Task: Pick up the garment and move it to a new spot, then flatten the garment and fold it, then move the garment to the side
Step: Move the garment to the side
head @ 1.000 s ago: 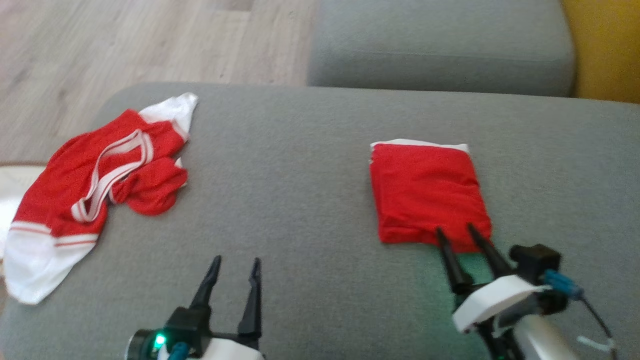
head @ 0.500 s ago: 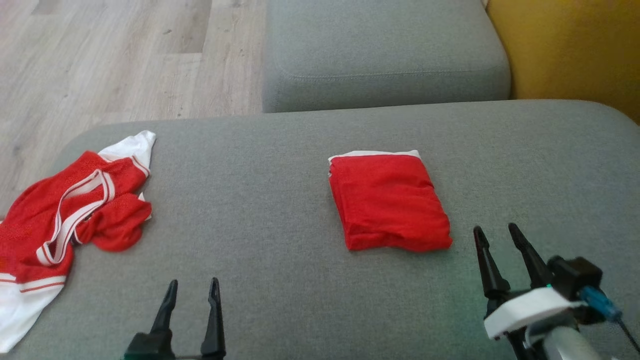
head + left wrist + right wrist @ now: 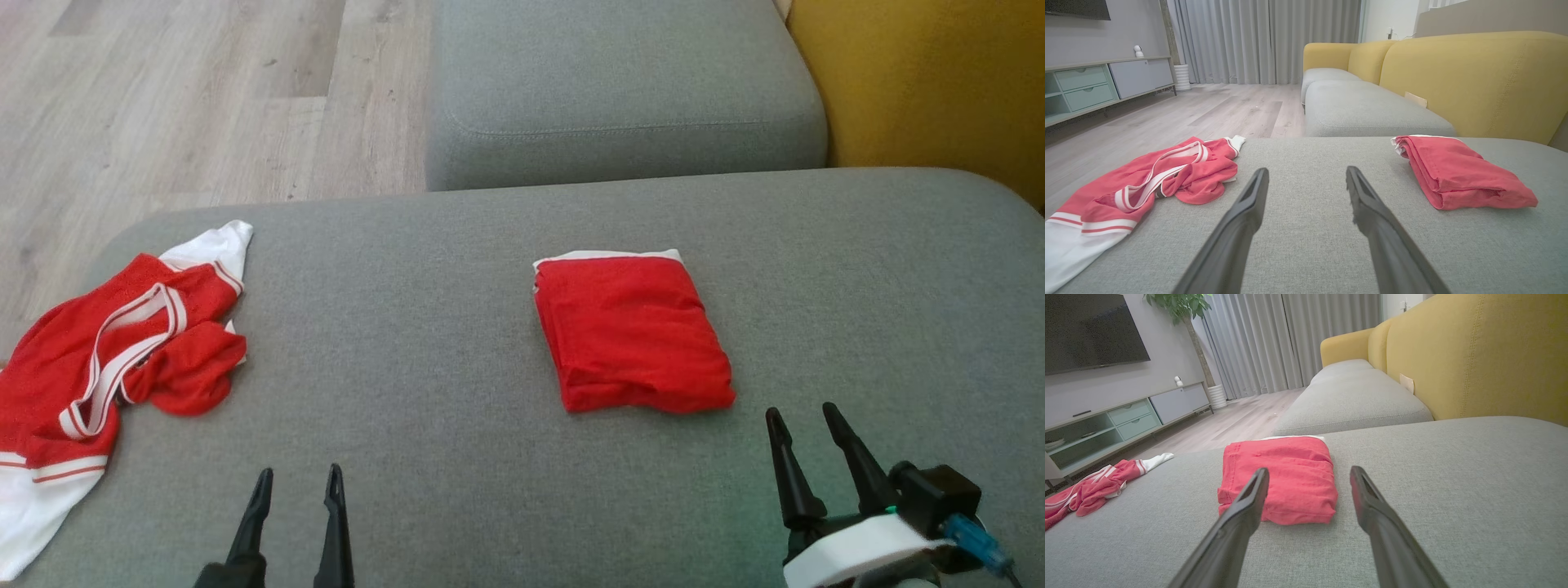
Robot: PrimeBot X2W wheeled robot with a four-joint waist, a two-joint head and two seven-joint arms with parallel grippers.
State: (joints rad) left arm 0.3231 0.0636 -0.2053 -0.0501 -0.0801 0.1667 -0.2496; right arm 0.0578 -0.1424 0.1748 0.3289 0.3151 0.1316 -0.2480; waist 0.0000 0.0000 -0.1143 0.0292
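Observation:
A folded red garment with a white edge lies flat on the grey sofa cushion, right of centre; it also appears in the left wrist view and the right wrist view. A crumpled red and white garment lies at the cushion's left edge, also seen in the left wrist view. My left gripper is open above bare cushion near the front edge. My right gripper is open, just in front and to the right of the folded garment, touching nothing.
A second grey cushion lies beyond the near one. The yellow sofa back rises at the right. Wood floor lies to the left and beyond. A TV cabinet stands across the room.
The camera has shifted. My right gripper has drawn back off the folded garment's near edge, and both grippers have pulled back toward me. Both garments stay where they lay.

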